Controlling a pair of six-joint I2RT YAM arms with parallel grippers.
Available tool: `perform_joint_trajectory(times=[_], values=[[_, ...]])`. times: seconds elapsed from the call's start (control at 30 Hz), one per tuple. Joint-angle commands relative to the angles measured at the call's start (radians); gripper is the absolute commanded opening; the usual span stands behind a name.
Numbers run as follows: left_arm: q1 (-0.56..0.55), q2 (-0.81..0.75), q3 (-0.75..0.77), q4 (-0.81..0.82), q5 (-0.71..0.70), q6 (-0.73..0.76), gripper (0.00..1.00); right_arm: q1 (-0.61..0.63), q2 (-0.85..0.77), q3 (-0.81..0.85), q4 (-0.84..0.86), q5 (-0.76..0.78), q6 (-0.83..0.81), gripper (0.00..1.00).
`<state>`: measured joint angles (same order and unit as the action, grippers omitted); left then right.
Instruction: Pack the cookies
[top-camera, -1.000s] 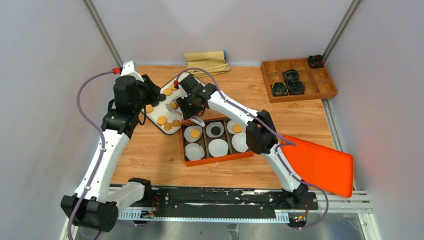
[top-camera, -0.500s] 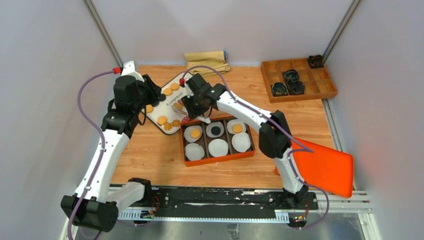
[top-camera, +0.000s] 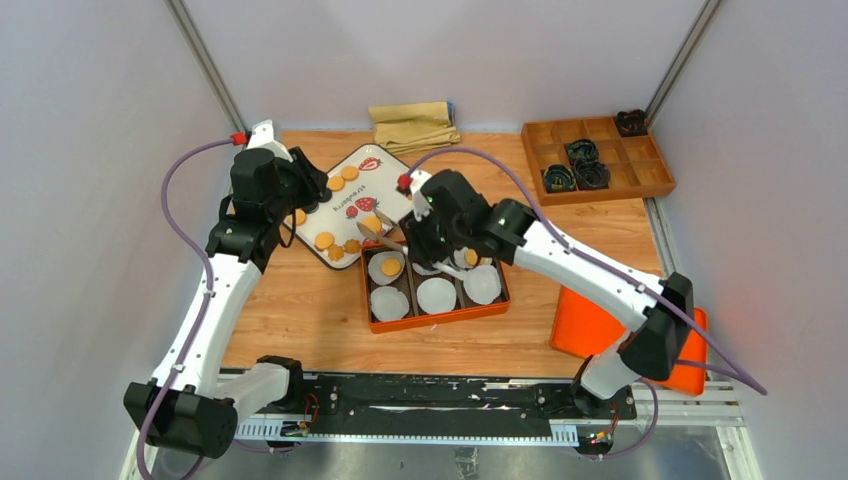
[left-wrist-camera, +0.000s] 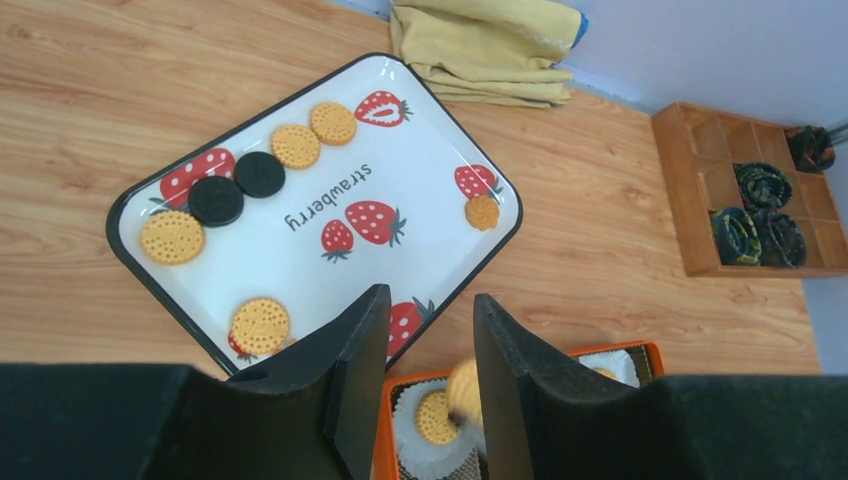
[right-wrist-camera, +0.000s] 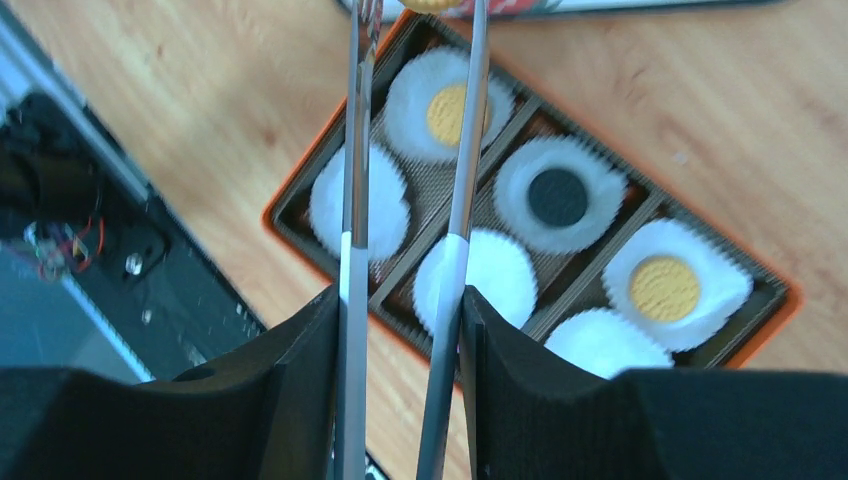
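Wooden counter (top-camera: 300, 320). My right tool (right-wrist-camera: 400, 300) clamped metal tongs (right-wrist-camera: 352, 150) pinching a golden round cookie (left-wrist-camera: 462, 388) at the far rim of the orange divided box (top-camera: 437, 320); left tool (left-wrist-camera: 428, 300) gaped empty. Weak pinch could drop it short of the white paper cups (right-wrist-camera: 490, 275).

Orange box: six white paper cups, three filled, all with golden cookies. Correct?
Not quite. Three of the white pleated paper cups are filled, but one holds a black round cookie; only two hold golden round cookies. The right wrist view shows it.
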<state>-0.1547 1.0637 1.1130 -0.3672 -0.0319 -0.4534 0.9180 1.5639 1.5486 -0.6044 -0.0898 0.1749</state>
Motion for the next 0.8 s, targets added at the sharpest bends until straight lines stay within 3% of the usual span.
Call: perform_joint_trajectory(times=[0.0,0.37,0.77], values=[[-0.006,0.019,0.017,0.03,0.042,-0.011,0.42,0.106,-0.098,-0.117,-0.051,0.041,0.044,0.26],[-0.006,0.005,-0.007,0.035,0.074,-0.024,0.42,0.243,-0.202,-0.265,-0.095,0.089,0.183,0.27],[-0.006,-0.005,-0.003,0.025,0.07,-0.008,0.43,0.261,-0.126,-0.266,-0.099,0.083,0.196,0.35]])
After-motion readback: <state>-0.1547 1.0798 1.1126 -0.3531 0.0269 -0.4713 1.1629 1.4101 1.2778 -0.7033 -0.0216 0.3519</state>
